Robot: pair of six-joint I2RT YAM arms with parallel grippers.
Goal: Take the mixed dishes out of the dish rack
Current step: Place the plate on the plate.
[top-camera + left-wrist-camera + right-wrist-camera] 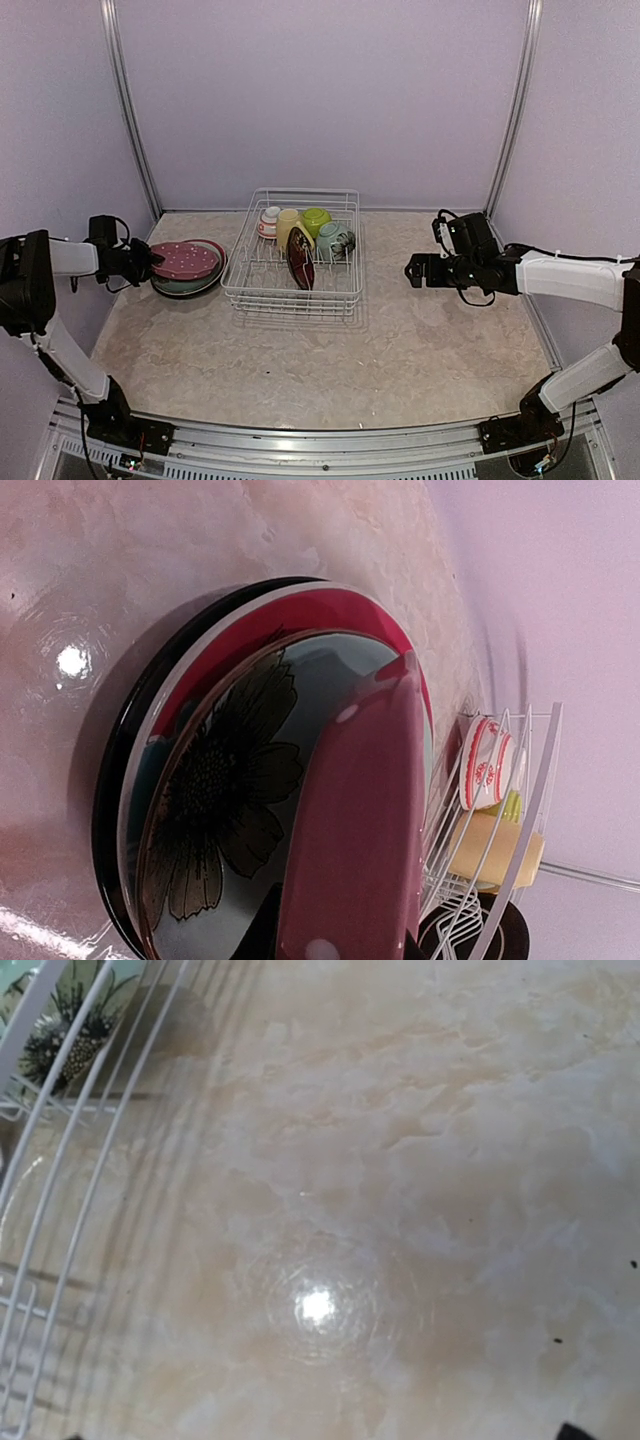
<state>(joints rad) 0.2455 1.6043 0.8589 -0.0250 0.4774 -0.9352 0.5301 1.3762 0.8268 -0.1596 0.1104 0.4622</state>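
I am holding the pink dotted plate by its rim in the left end effector, atop the plate stack beside the dish rack; level it fully before releasing.

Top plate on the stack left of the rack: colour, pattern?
Pink with pale dots. The top plate shows best in the top external view.

This is a robot test cell in a lab: plain lilac panels on aluminium posts enclose a marble-patterned tabletop. The left arm and right arm are bolted to a metal rail.
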